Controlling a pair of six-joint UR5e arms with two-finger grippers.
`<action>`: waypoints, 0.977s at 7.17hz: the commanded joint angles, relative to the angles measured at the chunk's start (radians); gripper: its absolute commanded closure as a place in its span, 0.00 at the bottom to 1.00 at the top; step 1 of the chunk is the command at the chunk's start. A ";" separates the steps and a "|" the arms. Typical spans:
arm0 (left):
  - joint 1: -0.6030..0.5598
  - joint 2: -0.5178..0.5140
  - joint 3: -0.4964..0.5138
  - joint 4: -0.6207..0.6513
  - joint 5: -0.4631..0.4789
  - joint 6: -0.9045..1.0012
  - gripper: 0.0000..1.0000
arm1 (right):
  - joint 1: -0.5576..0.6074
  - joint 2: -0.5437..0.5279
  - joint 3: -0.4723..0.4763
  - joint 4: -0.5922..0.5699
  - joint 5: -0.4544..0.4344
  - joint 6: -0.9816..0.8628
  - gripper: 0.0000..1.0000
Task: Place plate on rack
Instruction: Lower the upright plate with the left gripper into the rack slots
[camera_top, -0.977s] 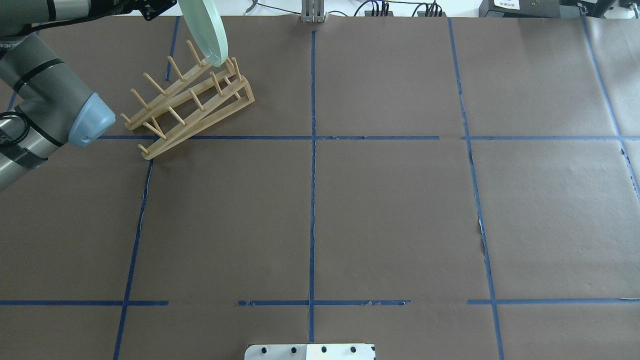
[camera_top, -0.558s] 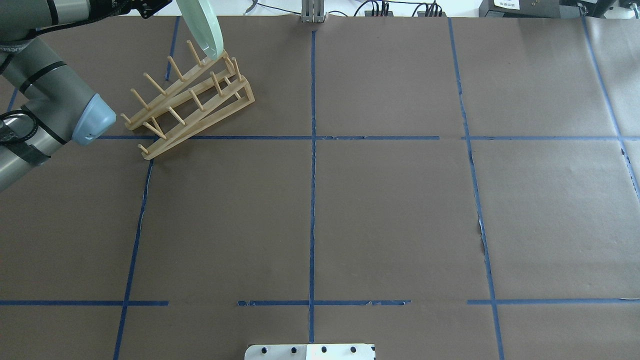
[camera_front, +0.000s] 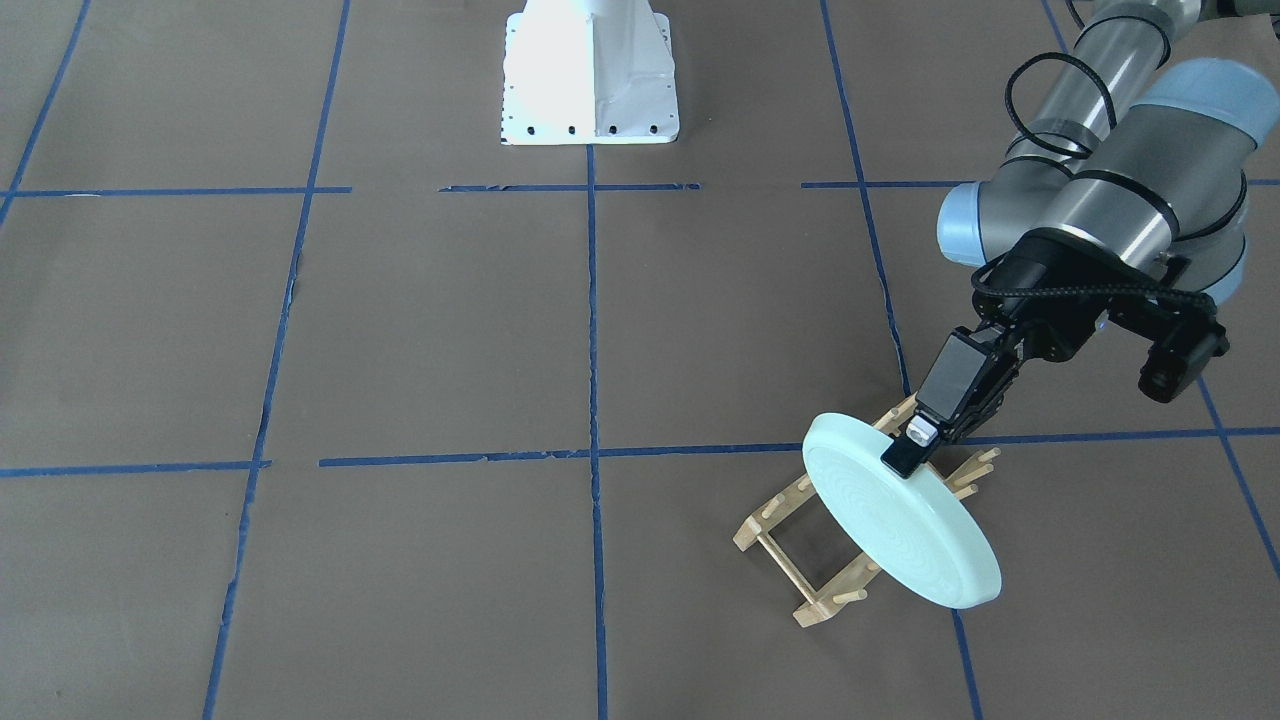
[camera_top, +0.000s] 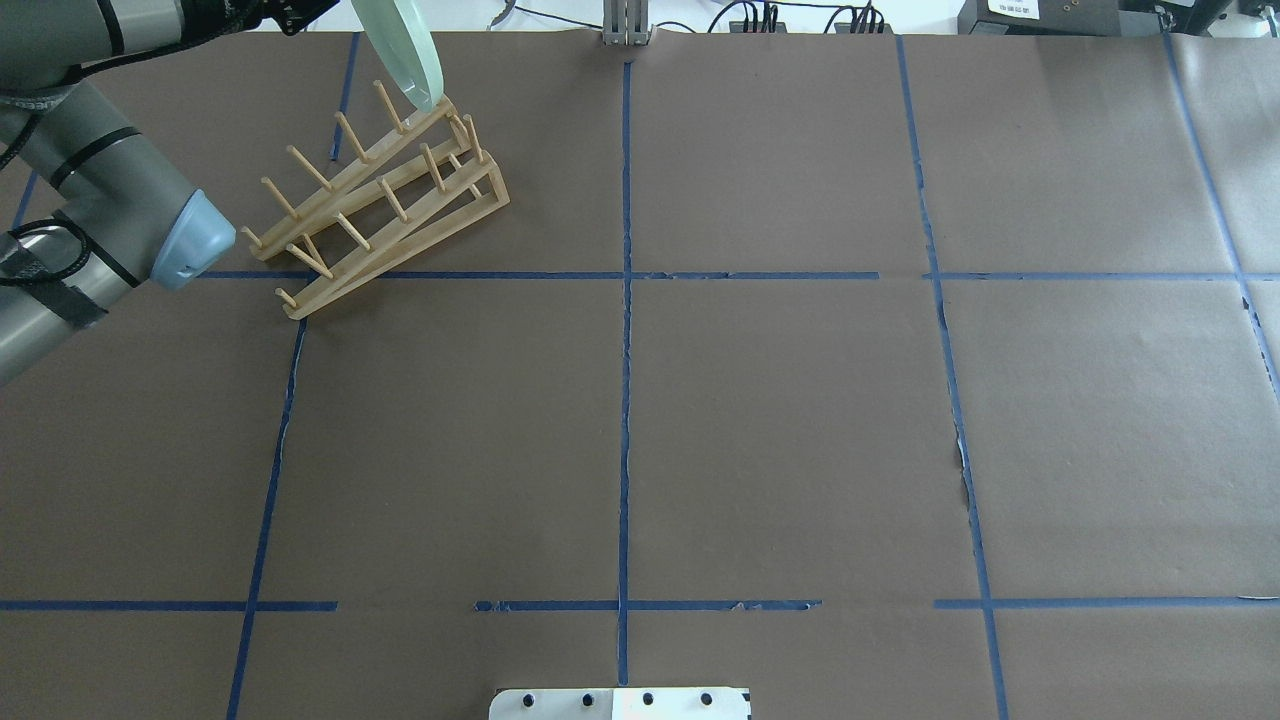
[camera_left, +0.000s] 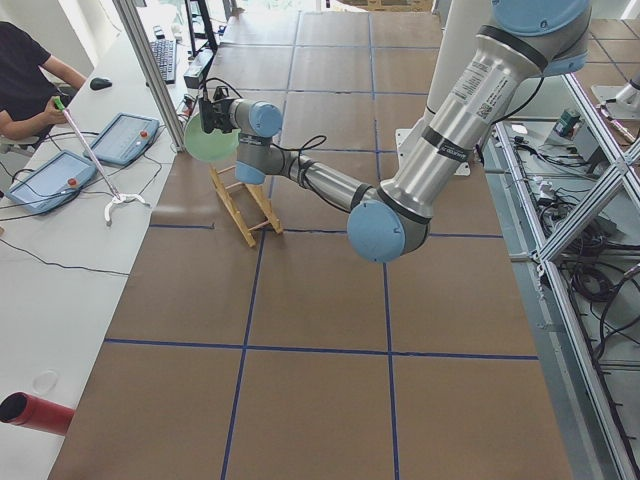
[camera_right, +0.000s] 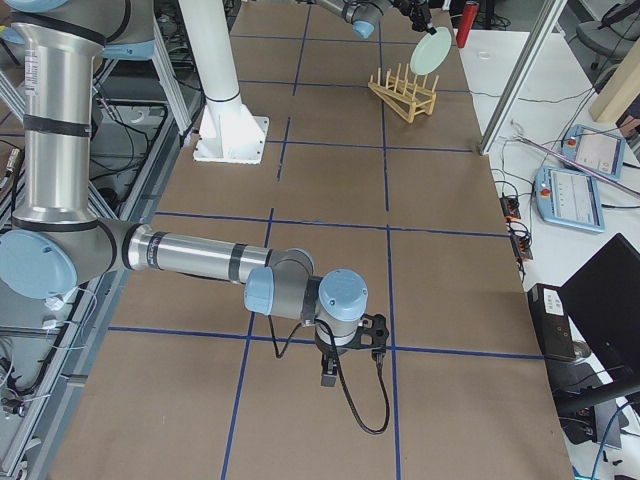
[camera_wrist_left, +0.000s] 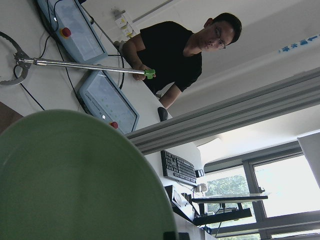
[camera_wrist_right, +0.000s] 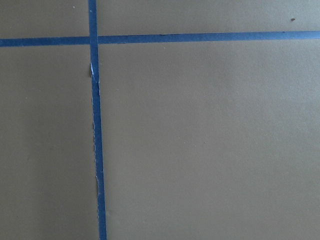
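Observation:
My left gripper (camera_front: 905, 455) is shut on the upper rim of the pale mint-green plate (camera_front: 900, 525) and holds it tilted on edge. The plate hangs over the far end of the light-wood rack (camera_front: 800, 590), its lower edge close to the end pegs; I cannot tell whether they touch. In the overhead view the plate (camera_top: 405, 50) is at the top left, above the rack (camera_top: 380, 210). The plate fills the lower left of the left wrist view (camera_wrist_left: 75, 175). My right gripper (camera_right: 328, 375) points down at bare table paper near the robot's side; I cannot tell if it is open or shut.
The white robot base (camera_front: 590, 75) stands at the table's near-robot edge. A seated operator (camera_left: 30, 80) with control tablets (camera_left: 120, 135) and a reaching stick is at a side bench beyond the rack. A red cylinder (camera_left: 40, 412) lies at that bench's end.
The plate in my left gripper has shifted a little towards the table's far edge, its lower edge now at the rack's end pegs. The left elbow has shifted slightly. The rack has not moved.

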 joint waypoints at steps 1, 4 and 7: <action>0.006 -0.009 0.023 -0.006 0.002 0.000 1.00 | 0.000 0.001 0.000 0.000 0.000 0.000 0.00; 0.051 -0.006 0.061 -0.046 0.034 0.003 1.00 | 0.000 0.001 0.000 0.000 0.000 0.000 0.00; 0.088 -0.003 0.078 -0.052 0.059 0.008 1.00 | 0.000 0.001 0.000 0.000 0.000 0.000 0.00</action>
